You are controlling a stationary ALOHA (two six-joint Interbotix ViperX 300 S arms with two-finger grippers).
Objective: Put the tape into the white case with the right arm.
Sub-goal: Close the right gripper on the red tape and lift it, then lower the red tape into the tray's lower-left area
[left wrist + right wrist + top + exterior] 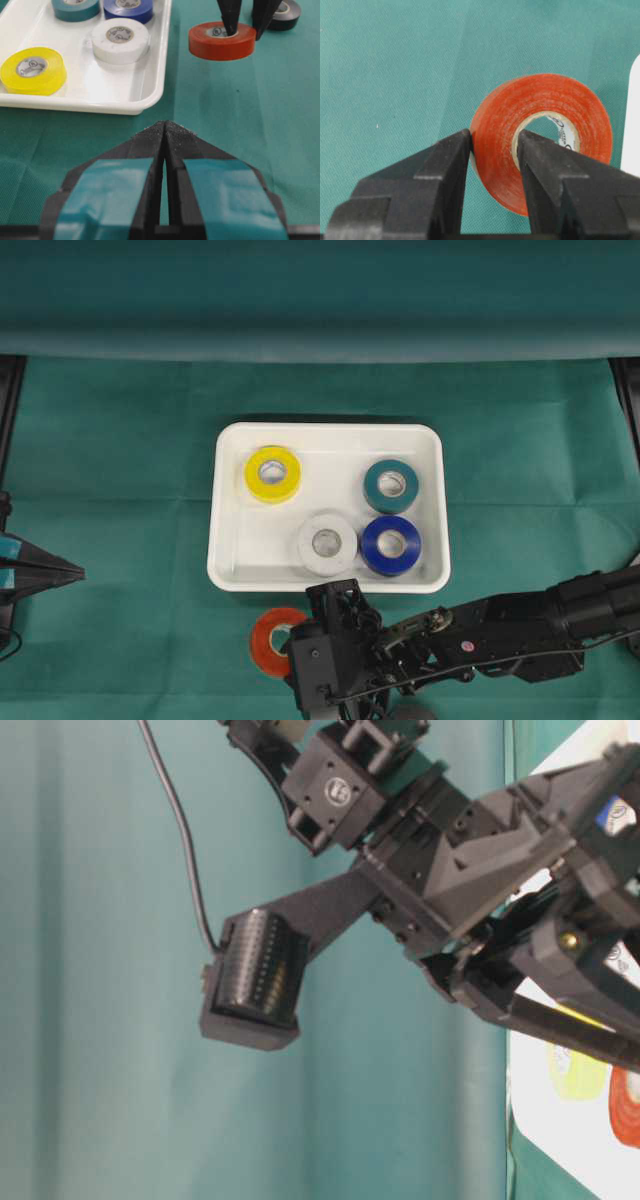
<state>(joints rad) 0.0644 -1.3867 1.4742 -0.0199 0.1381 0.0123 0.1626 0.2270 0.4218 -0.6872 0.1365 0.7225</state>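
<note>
Right claw pinched on the red tape, just outside the white case.

My right claw [492,145] is clamped on the wall of the red tape [540,140]: one finger sits in the core hole, the other presses the outer face. The roll hangs above the green worktop [120,540] just beside the near rim of the white case [225,570], not in it. Inside the case lie four rolls flat and apart from one another: yellow tape [272,474], teal tape [391,485], white tape [327,543] and blue tape [391,545], the white and blue nearest my roll. A black tape [286,12] rests on the cloth beyond the red one. My left claw [165,131] is off at the left edge, fingers pressed together on nothing.
</note>
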